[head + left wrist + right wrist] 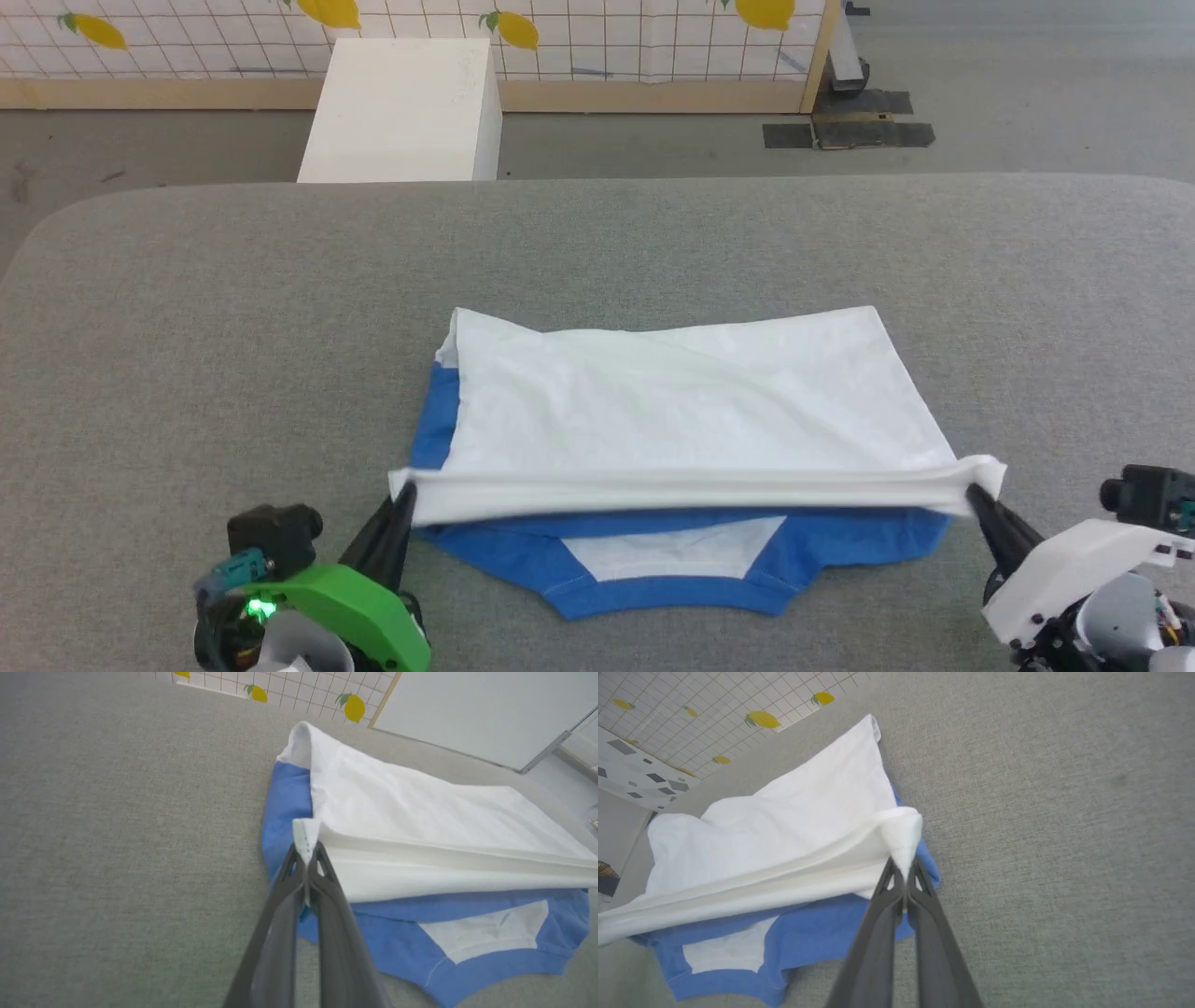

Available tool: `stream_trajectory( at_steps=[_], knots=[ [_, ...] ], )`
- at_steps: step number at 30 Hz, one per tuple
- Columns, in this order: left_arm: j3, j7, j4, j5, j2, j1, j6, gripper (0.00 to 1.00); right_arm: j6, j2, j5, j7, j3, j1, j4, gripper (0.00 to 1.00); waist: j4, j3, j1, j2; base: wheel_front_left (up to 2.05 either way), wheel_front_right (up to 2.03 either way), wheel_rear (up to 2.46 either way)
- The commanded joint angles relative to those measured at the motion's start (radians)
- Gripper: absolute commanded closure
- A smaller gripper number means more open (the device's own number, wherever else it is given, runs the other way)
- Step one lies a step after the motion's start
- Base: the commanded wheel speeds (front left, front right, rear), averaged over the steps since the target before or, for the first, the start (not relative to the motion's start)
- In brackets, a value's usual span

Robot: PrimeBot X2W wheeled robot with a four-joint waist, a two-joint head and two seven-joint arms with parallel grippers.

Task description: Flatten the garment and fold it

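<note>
head view. my left gripper point(403, 502) has its two dark fingers pressed together on one corner of the shirt point(672, 401). my right gripper point(977, 495) pinches the opposite corner in the same way. between my two grippers the white edge runs as a taut, layered band, held just clear of the grey table point(187, 327). beyond the band, away from both grippers, the white body slopes down and lies on the table with shallow creases. under the band and on my side of it, blue cloth point(523, 555) lies flat, curving around a white patch point(672, 551). more blue shows just past my left fingertips, along that side of the white body. far beyond the shirt, past the table's edge, stand a white box point(401, 112) and a tiled screen point(607, 37) printed with lemons.

left wrist view. the white corner point(306, 835) stands up between my closed fingertips, with the band running off to the right and blue cloth below it.

right wrist view. the other corner point(903, 835) is bunched at my closed fingertips. the band runs off to the left, and the blue cloth lies beneath and just behind the tips.
</note>
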Motion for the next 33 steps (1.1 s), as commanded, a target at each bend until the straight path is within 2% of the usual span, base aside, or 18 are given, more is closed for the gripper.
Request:
stream_trajectory(
  at_steps=[1,7,10,11,12,13,14,15,20,24,28,33],
  knots=[
    [0.002,0.021,0.019,-0.005,0.015,0.022,0.024,1.00,-0.002,-0.003,-0.016,-0.005,0.007,0.011,0.007,1.00,-0.002,-0.001,0.0001,-0.0001,0.00,0.00,0.00],
    [-0.008,0.142,0.074,-0.017,0.020,0.040,0.111,1.00,-0.002,-0.003,-0.046,0.028,0.058,0.034,0.048,1.00,-0.003,-0.009,0.0001,-0.0001,0.00,0.00,0.00],
    [-0.013,0.191,0.081,-0.037,0.012,0.043,0.131,1.00,-0.002,-0.003,-0.060,0.070,0.072,0.044,0.074,1.00,-0.003,-0.012,0.0001,-0.0001,0.00,0.00,0.00],
    [-0.018,0.212,0.083,-0.045,0.010,0.047,0.132,1.00,-0.002,-0.003,-0.062,0.080,0.073,0.046,0.078,0.89,-0.004,-0.014,0.0001,-0.0001,0.00,0.00,0.00],
    [-0.021,0.238,0.084,-0.060,0.006,0.051,0.135,1.00,-0.002,-0.003,-0.062,0.091,0.075,0.047,0.080,0.54,-0.004,-0.016,0.0001,-0.0001,0.00,0.00,0.00],
    [-0.020,0.259,0.084,-0.070,0.005,0.056,0.146,0.98,-0.002,-0.003,-0.068,0.103,0.076,0.049,0.080,0.00,-0.006,-0.019,0.0001,-0.0001,0.00,0.00,0.00],
    [-0.023,0.288,0.085,-0.080,0.008,0.062,0.153,0.29,-0.002,-0.003,-0.074,0.111,0.076,0.052,0.076,0.00,-0.006,-0.023,0.0001,-0.0001,0.00,0.00,0.00],
    [-0.019,0.306,0.080,-0.089,0.012,0.066,0.161,0.00,-0.002,-0.003,-0.075,0.116,0.074,0.054,0.064,0.00,-0.006,-0.026,0.0001,-0.0001,0.00,0.00,0.00],
    [0.008,0.393,0.030,-0.124,0.056,0.091,0.212,0.00,-0.002,-0.003,-0.041,0.139,0.037,0.074,-0.028,0.00,-0.001,-0.049,0.0001,-0.0001,0.00,0.00,0.00],
    [0.084,0.349,-0.061,-0.107,0.110,0.095,0.268,0.00,-0.002,-0.003,-0.004,0.166,-0.015,0.067,-0.166,0.00,-0.002,-0.057,0.0001,-0.0001,0.00,0.00,0.00],
    [0.163,0.170,-0.152,-0.025,0.144,0.048,0.285,0.00,-0.002,-0.003,-0.073,0.247,-0.052,-0.010,-0.242,0.00,-0.008,-0.050,0.0001,-0.0001,0.00,0.00,0.00],
    [0.170,-0.111,-0.182,0.123,0.152,-0.035,0.218,0.00,-0.002,-0.011,-0.226,0.405,0.018,-0.139,-0.172,0.00,-0.011,-0.020,0.0001,-0.0001,0.00,0.00,0.00]
  ],
)
